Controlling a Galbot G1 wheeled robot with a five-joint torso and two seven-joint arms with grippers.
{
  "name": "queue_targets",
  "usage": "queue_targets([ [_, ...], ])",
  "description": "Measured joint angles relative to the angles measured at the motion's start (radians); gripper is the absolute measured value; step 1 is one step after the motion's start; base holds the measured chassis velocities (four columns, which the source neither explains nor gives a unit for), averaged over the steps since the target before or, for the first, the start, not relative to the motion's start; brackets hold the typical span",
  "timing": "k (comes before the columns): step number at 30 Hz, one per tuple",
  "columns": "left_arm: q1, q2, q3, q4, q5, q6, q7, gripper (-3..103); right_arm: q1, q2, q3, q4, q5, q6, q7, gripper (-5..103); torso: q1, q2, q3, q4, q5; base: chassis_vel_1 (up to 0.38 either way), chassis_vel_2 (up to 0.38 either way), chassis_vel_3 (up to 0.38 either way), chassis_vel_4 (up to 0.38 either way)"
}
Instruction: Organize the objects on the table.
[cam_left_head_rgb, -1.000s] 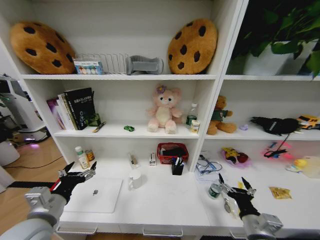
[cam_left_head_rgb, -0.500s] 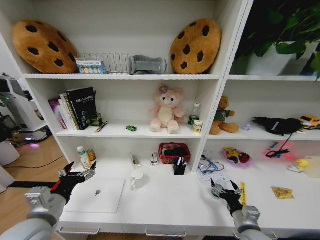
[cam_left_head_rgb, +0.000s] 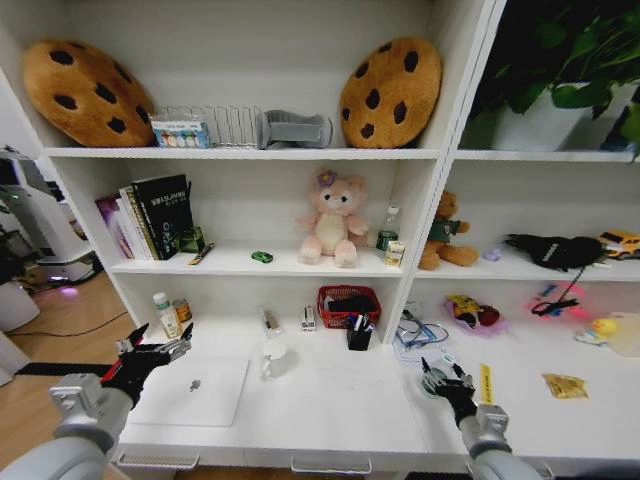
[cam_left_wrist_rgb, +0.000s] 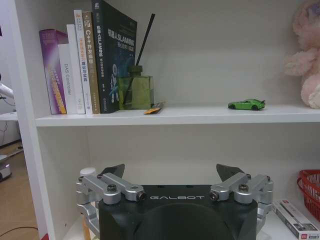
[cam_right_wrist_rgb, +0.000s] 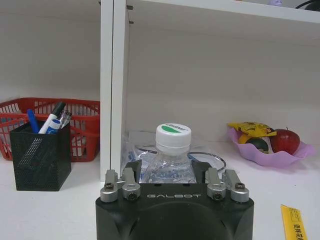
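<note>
Left pincer (cam_left_head_rgb: 160, 345) open above laptop (cam_left_head_rgb: 190, 390); right pincer (cam_left_head_rgb: 440, 378) at small bottle (cam_left_head_rgb: 432, 381) on table (cam_left_head_rgb: 340, 405).

- right gripper (cam_right_wrist_rgb: 172, 172): fingertips visible above its own housing, but contact w/ the water bottle (cam_right_wrist_rgb: 172, 150) can't be judged; bottle's lower body hidden.
- book (cam_left_wrist_rgb: 112, 52) top cut off by frame edge (left wrist view).
- pink plush (cam_left_wrist_rgb: 305, 55) only partly in frame.
- red basket (cam_left_head_rgb: 347, 305) contents too small to identify.

laptop (cam_left_head_rgb: 190, 390) on table (cam_left_head_rgb: 330, 410) left — pen holder (cam_left_head_rgb: 356, 336) behind centre, basket (cam_left_head_rgb: 345, 300) behind it — bottle (cam_right_wrist_rgb: 171, 159) right.
</note>
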Motion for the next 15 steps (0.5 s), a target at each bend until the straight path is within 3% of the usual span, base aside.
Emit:
queue_targets([
  [1, 0.0, 0.0, 0.0, 0.0, 0.0, 0.0, 0.0, 100, 0.0, 0.0, 0.0, 0.0, 0.0, 0.0, 0.0, 64, 0.0, 0.0, 0.0, 0.0, 0.0, 0.0, 0.0, 0.0, 0.0],
  [2, 0.0, 0.0, 0.0, 0.0, 0.0, 0.0, 0.0, 100, -0.002, -0.002, 0.004, 0.004, 0.001, 0.0, -0.003, 53, 0.0, 0.0, 0.0, 0.0, -0.0001, 0.0, 0.0, 0.0, 0.0],
  [6, 0.0, 0.0, 0.0, 0.0, 0.0, 0.0, 0.0, 100, -0.01, -0.003, 0.013, 0.02, 0.004, 0.0, -0.005, 37, 0.0, 0.0, 0.0, 0.0, 0.0, 0.0, 0.0, 0.0, 0.0],
  [12, 0.0, 0.0, 0.0, 0.0, 0.0, 0.0, 0.0, 100, -0.063, 0.009, 0.039, 0.101, 0.018, -0.008, -0.007, 28, 0.0, 0.0, 0.0, 0.0002, 0.0, 0.0, 0.0, 0.0, 0.0],
  [15, 0.0, 0.0, 0.0, 0.0, 0.0, 0.0, 0.0, 100, -0.222, 0.066, 0.093, 0.23, 0.012, 0.017, -0.037, 27, 0.0, 0.0, 0.0, 0.0001, -0.0003, 0.0, 0.0, 0.0, 0.0],
])
